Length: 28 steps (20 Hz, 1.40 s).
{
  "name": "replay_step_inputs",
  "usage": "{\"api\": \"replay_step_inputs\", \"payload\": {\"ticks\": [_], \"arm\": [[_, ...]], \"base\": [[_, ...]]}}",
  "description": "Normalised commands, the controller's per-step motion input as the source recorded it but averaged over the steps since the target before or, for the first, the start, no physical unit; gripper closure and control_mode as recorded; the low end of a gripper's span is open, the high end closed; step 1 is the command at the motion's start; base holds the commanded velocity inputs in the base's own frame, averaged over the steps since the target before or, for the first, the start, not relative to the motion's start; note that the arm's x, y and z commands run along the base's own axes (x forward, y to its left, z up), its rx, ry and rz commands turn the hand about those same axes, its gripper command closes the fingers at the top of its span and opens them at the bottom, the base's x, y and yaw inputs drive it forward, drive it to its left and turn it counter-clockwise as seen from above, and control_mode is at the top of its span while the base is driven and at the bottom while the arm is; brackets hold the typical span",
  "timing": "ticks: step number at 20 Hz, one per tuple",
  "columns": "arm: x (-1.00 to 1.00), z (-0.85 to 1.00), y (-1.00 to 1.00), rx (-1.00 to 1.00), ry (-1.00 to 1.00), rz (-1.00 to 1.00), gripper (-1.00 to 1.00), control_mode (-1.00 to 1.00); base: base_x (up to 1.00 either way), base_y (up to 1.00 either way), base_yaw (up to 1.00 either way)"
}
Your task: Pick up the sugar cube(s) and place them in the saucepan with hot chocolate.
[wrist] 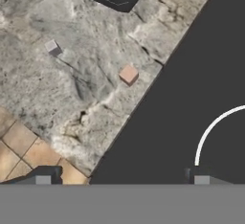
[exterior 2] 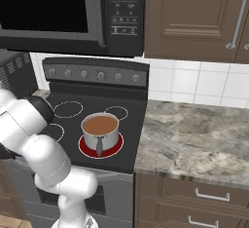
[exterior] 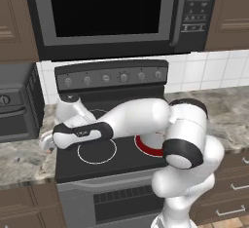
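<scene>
One tan sugar cube [wrist: 128,74] lies on the stone counter close to the stove's left edge. A second, paler sugar cube [wrist: 52,48] lies farther out on the same counter. My gripper [wrist: 122,179] hovers above the counter-stove edge, open and empty, with the tan cube ahead of its fingertips [wrist: 43,179]. In the left base view the gripper [exterior: 44,143] reaches left past the stove. The silver saucepan [exterior 2: 100,128] with brown hot chocolate stands on a glowing red burner at the stove's front right, its dark handle pointing to the front.
The black stove top [wrist: 191,89] has white burner rings. A dark toaster oven [exterior: 17,103] stands on the left counter behind the cubes. The counter's front edge drops to tan floor tiles [wrist: 19,156]. A microwave [exterior: 112,12] hangs above the stove.
</scene>
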Motion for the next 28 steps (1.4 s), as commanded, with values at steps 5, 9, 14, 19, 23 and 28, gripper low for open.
{"api": "replay_step_inputs", "payload": {"ticks": [5,9,14,19,23,28], "arm": [[0.15,-0.05,0.05,-0.01,0.05,0.09,-1.00,-1.00],[0.14,-0.04,0.03,-0.06,0.09,0.13,-1.00,-1.00],[0.23,-0.21,0.04,-0.09,0.04,0.11,-1.00,-1.00],[0.12,-0.15,0.13,-0.07,0.00,0.12,-1.00,-1.00],[0.09,-0.15,0.14,-0.05,0.00,0.13,-1.00,-1.00],[0.12,-0.10,0.17,-0.04,0.00,0.13,-1.00,-1.00]], "base": [[0.00,0.00,0.00],[0.00,0.00,0.00],[0.00,0.00,0.00],[0.00,0.00,0.00],[0.00,0.00,0.00],[0.00,0.00,0.00]]}}
